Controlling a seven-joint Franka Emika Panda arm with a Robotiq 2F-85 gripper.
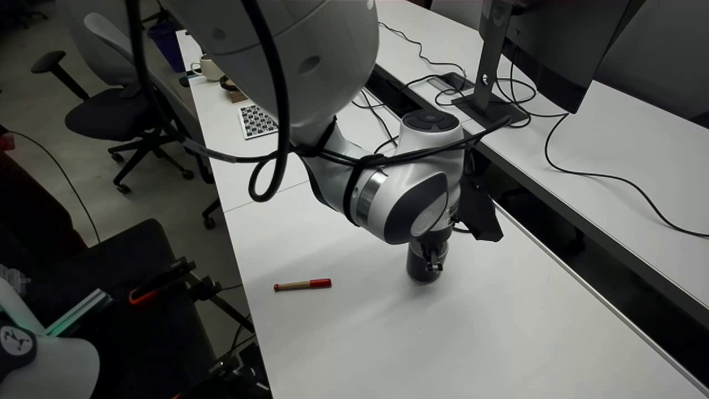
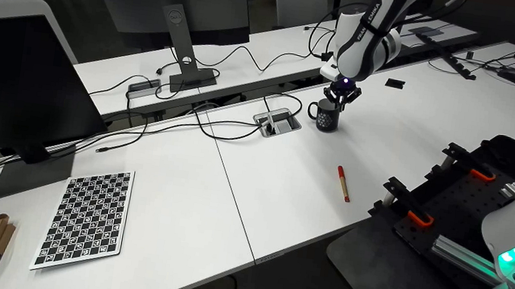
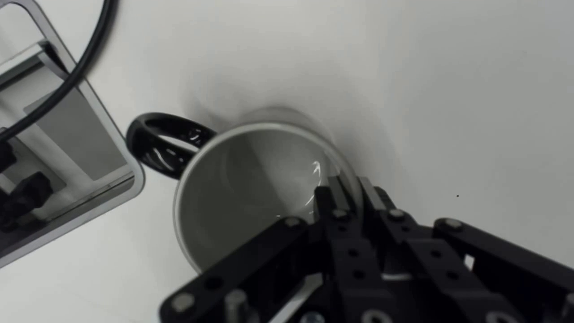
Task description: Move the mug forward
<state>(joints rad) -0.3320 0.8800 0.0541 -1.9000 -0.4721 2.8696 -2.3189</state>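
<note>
Arm bent over white table, jaws downward, clamped on rim of dark mug

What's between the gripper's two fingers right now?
The wall of the mug: in the wrist view, one finger is inside it, the other outside.

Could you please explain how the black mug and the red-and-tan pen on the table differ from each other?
The mug stands upright, whereas the pen lies flat.
The mug is wide and stubby with a handle; the pen is thin and has none.
The mug's rim is between the fingers of the gripper, while the pen lies apart from it.
Both are on the white table.
</note>
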